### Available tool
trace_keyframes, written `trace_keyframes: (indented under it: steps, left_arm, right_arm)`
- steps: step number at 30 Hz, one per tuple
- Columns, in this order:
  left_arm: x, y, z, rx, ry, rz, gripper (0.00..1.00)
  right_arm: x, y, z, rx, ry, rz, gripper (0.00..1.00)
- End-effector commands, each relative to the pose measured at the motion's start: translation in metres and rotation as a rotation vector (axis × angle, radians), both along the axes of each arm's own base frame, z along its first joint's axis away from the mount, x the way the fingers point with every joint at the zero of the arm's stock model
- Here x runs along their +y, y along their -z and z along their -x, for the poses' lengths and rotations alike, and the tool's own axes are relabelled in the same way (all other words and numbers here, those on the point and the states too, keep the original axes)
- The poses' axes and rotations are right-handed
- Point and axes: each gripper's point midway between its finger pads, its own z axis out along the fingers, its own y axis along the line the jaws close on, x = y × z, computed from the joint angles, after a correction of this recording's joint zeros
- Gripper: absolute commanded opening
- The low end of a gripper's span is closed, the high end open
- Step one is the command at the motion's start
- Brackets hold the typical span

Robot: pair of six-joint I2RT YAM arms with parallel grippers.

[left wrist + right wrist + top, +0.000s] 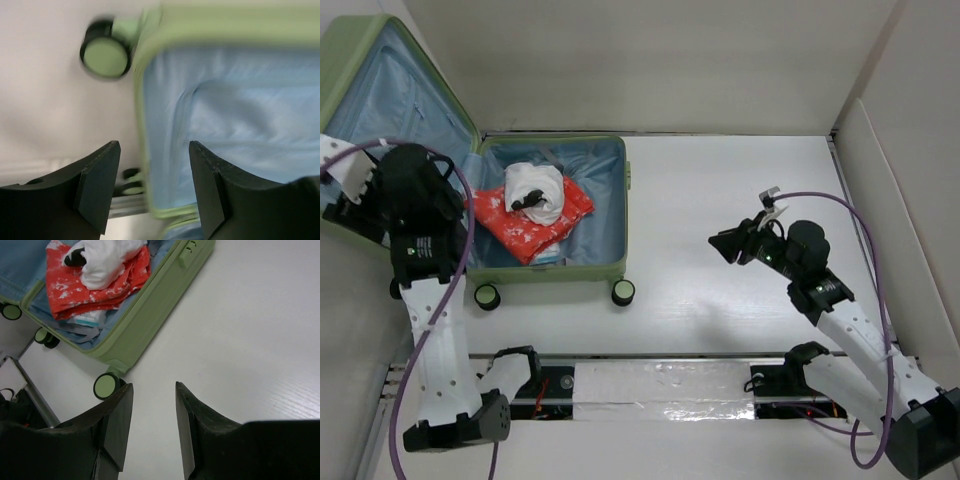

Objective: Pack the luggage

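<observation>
We see a white table spread across the whole scene, and on its far left the luggage, the light-green ribbed suitcase, lies open. Its lower half rests flat on the table, blue lining facing up. Its lid stands tilted back into the left corner, showing the same blue lining.

Next come the arms. The left gripper hangs at the left end of the case, by the lid's outer near edge. Its wrist view is blurred, but we see its jaws parted fairly wide, with nothing between them and the green rim and blue lining below. The right gripper hovers over bare table well to the right of the case. Its jaws are parted by a narrower gap and hold nothing.

Inside the lower half we find a red garment with white speckles, folded and lying slantwise. A white bundle sits on top of it, and a pale flat item peeks out from under its near edge.

Two black wheels with green hubs stick out along the near side. A small dark thing rests on the white bundle; we cannot tell what it is
</observation>
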Motion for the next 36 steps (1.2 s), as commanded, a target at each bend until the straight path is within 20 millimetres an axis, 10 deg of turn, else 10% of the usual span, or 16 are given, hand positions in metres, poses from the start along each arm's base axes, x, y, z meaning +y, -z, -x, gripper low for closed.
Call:
trace_keyframes:
  steps: [1,9,15,22,27,32,36]
  left_arm:
    - [-0.005,-0.061,-0.007,-0.131,0.073,-0.004,0.54]
    - [0.002,-0.023,0.017,0.039,-0.041,0.016,0.58]
    - [-0.002,-0.092,0.014,-0.103,0.017,-0.008,0.58]
    - [0.010,-0.116,0.032,0.072,-0.132,-0.132,0.57]
    - [-0.014,-0.141,-0.031,0.145,0.045,-0.160,0.57]
    - [-0.052,-0.112,-0.103,0.365,0.363,-0.238,0.64]
    - [-0.067,-0.109,-0.119,0.325,0.496,-0.244,0.67]
  right_arm:
    - [0.000,-0.030,-0.001,-0.087,0.012,-0.003,0.46]
    - [0.003,-0.032,0.003,-0.092,-0.014,-0.009,0.46]
    - [0.001,-0.035,0.004,-0.105,0.002,-0.007,0.46]
    - [-0.001,-0.037,0.005,-0.109,0.007,0.000,0.46]
    - [0.003,-0.035,0.004,-0.106,-0.010,-0.009,0.47]
    - [0.010,-0.032,0.006,-0.095,-0.047,-0.010,0.47]
    - [0.012,-0.027,0.004,-0.085,-0.051,-0.006,0.47]
